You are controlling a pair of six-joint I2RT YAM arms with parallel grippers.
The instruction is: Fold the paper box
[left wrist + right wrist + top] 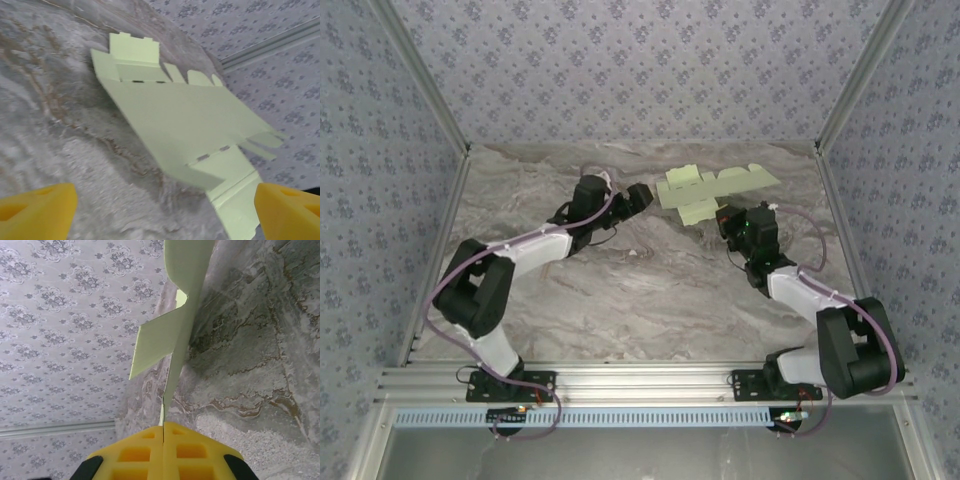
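Card so thin is judged light, floppy, easily creased — best taken at an edge. The paper box (pixel 710 190), unfolded at the far side of the desk (pixel 620 290), is pinched by the closed right pincer (pixel 164 427); the left pincer (pixel 165 205) is held agape nearby.

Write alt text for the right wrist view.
The yellow right hand is shut on the near edge of the paper box, a pale-green sheet seen edge-on with one flap jutting left. Marbled table at right, patterned wall at left.
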